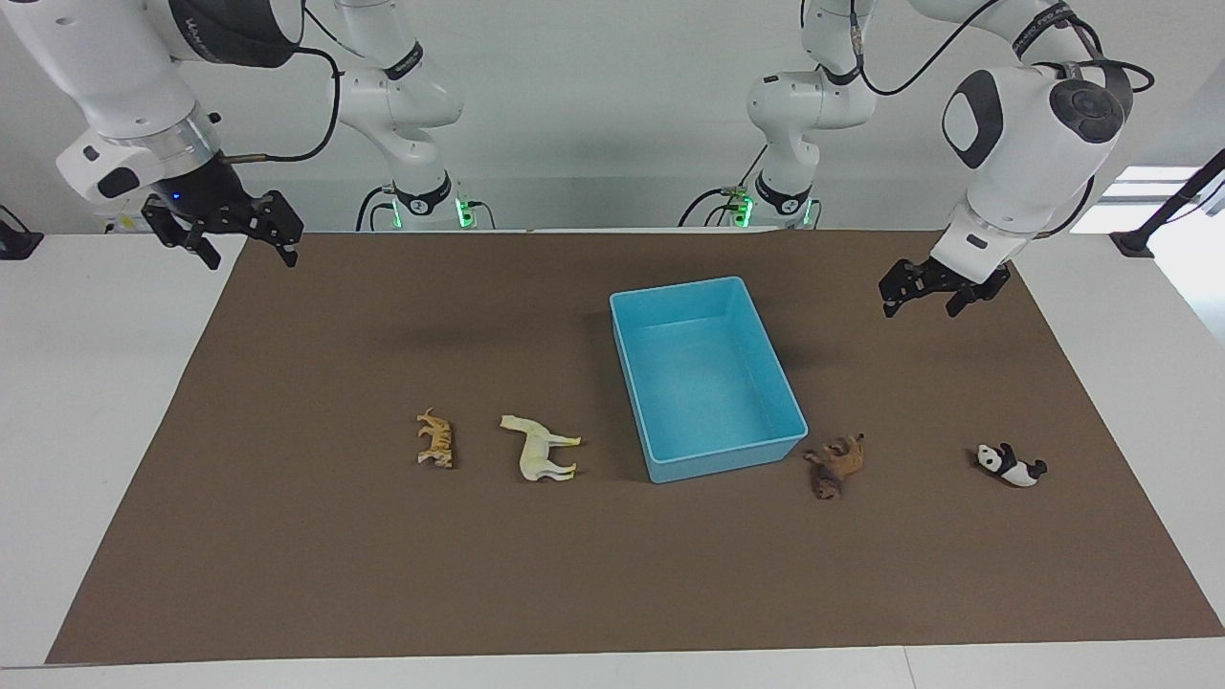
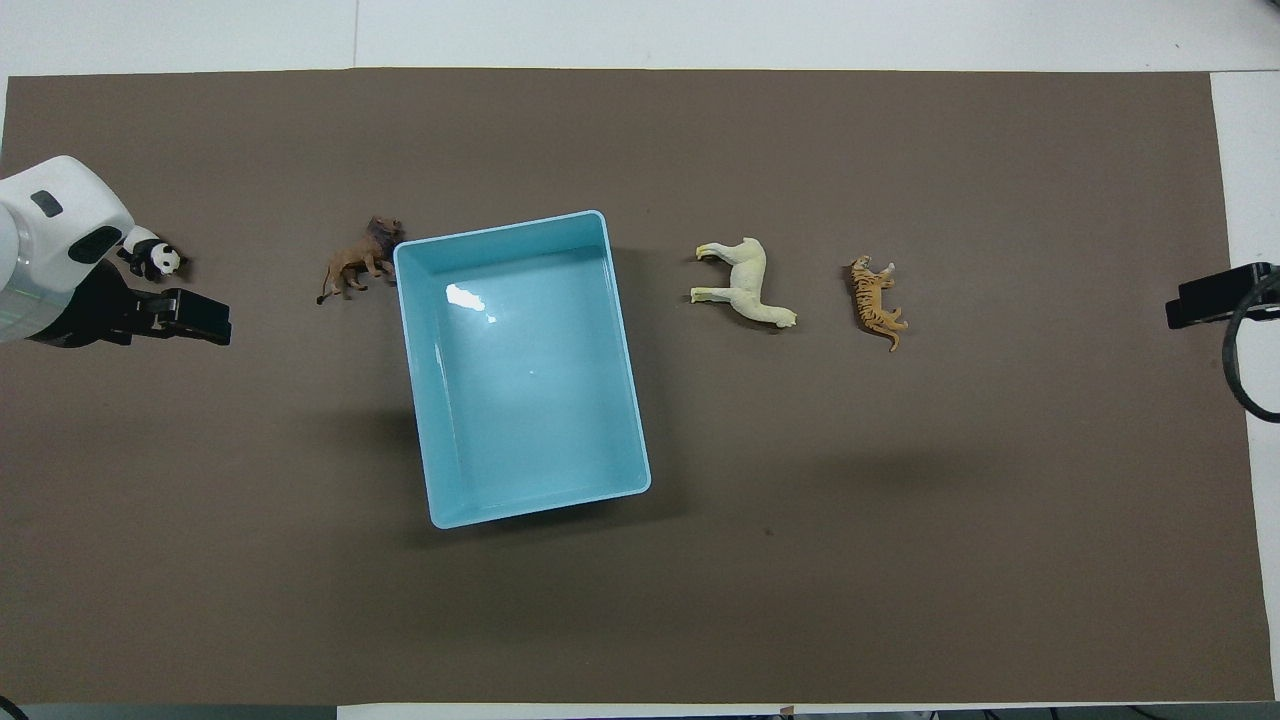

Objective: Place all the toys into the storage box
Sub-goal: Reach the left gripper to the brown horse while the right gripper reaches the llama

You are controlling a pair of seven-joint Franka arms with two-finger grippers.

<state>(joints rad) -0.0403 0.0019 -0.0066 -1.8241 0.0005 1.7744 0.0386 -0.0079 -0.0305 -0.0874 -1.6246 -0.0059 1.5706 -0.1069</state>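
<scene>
A brown mat (image 1: 612, 574) is spread over the white tabletop (image 1: 86, 383); left tool (image 1: 943, 292) and right tool (image 1: 225, 230) are held wide open, empty.

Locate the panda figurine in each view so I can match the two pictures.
Facing view: the panda lies low at the picture's right, on the brown mat.
Overhead view: the panda sits at the picture's left edge, partly covered by the left arm.
Shared landmark: the brown shaggy animal lies between it and the storage box.

Four toy animals (image 1: 541, 448) flank empty blue box (image 1: 756, 311).
</scene>
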